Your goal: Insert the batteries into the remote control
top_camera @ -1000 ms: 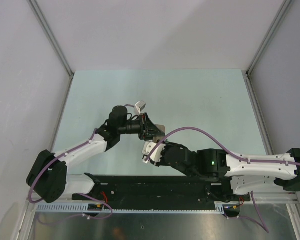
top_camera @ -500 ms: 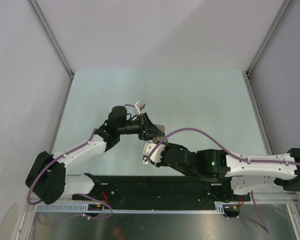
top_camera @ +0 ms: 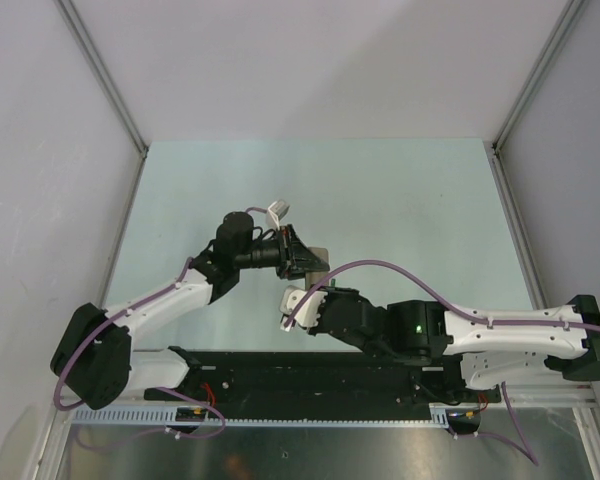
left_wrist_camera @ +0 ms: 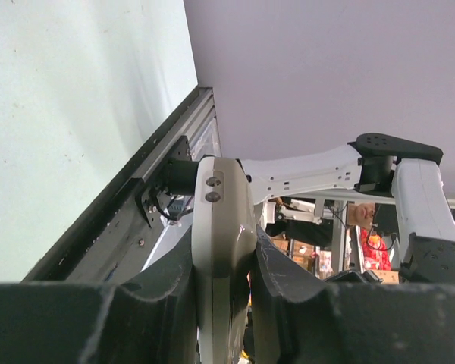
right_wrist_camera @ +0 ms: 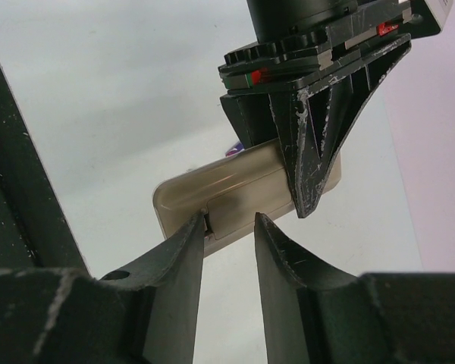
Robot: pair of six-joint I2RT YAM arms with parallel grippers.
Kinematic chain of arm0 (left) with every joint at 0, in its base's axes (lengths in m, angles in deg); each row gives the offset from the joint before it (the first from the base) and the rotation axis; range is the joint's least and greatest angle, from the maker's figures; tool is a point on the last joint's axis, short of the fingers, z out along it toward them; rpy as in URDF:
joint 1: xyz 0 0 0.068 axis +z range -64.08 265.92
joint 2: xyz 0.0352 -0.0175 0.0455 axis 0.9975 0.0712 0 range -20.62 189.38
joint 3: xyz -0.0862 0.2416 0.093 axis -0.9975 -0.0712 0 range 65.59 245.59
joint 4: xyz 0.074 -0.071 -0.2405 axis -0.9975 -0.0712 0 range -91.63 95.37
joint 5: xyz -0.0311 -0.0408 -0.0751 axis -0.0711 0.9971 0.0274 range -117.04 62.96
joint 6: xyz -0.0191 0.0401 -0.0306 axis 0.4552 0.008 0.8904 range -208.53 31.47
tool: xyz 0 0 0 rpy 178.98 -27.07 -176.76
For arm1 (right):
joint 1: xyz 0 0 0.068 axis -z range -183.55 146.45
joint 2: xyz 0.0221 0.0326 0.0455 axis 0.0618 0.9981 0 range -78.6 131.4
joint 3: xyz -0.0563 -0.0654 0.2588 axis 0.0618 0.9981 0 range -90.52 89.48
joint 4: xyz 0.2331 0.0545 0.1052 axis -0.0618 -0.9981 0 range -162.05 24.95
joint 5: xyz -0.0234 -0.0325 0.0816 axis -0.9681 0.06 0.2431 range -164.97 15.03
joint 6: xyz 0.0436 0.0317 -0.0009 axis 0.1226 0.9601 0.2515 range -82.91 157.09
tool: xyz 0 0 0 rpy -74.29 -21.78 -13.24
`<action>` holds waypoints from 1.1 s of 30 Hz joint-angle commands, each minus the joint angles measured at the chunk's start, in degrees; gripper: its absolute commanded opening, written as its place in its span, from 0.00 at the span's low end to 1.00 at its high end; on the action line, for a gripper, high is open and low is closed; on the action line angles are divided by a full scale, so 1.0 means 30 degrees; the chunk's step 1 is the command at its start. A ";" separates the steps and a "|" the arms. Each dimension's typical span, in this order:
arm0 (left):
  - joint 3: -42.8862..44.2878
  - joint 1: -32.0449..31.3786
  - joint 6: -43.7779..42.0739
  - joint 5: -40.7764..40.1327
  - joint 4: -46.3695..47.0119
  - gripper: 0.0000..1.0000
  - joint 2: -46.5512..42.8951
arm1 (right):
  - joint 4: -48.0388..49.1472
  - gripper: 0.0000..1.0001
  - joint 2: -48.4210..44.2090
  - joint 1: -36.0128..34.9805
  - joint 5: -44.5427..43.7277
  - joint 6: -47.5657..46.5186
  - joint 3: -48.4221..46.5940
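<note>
Pale green worktop [top_camera: 400,190] between plain grey walls, both arms meeting above its middle.
The left gripper [left_wrist_camera: 224,262] is clamped on the remote control [right_wrist_camera: 235,189], holding it off the worktop. In the left wrist view the handset shows edge-on, squeezed between the two dark fingers [left_wrist_camera: 174,296], and its free end sticks out past the tips. The right gripper [right_wrist_camera: 229,235] comes up from below to that free end with its fingers [right_wrist_camera: 183,265] parted and a clear gap between them. Their tips sit right at the remote's lower edge, beside a rectangular panel in its pale back. The frames do not show whether they press on it. From above, the two grippers are just beside each other. No battery can be made out.
</note>
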 commanded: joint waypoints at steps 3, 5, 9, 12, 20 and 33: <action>0.0924 -0.0630 0.0420 0.1144 0.0646 0.00 -0.0977 | 0.0493 0.37 0.0268 0.0619 -0.1714 -0.0992 -0.0385; 0.0924 -0.0717 0.0420 0.1114 0.0646 0.00 -0.0948 | 0.0668 0.37 0.0297 0.0649 -0.1860 -0.1109 -0.0414; 0.0924 -0.0864 0.0362 0.1026 0.0646 0.00 -0.0889 | 0.0991 0.37 0.0268 0.0767 -0.2270 -0.1344 -0.0414; 0.0953 -0.0981 0.0245 0.0997 0.0675 0.00 -0.0801 | 0.1167 0.37 0.0239 0.0854 -0.2591 -0.1432 -0.0385; 0.0865 -0.1128 0.0069 0.0734 0.0616 0.00 -0.0772 | 0.1519 0.38 0.0092 0.0913 -0.2887 -0.1725 -0.0414; 0.1186 -0.0220 -0.0575 0.0032 0.0002 0.00 -0.0391 | 0.0640 0.57 -0.2045 -0.0553 -0.1099 0.1958 -0.0824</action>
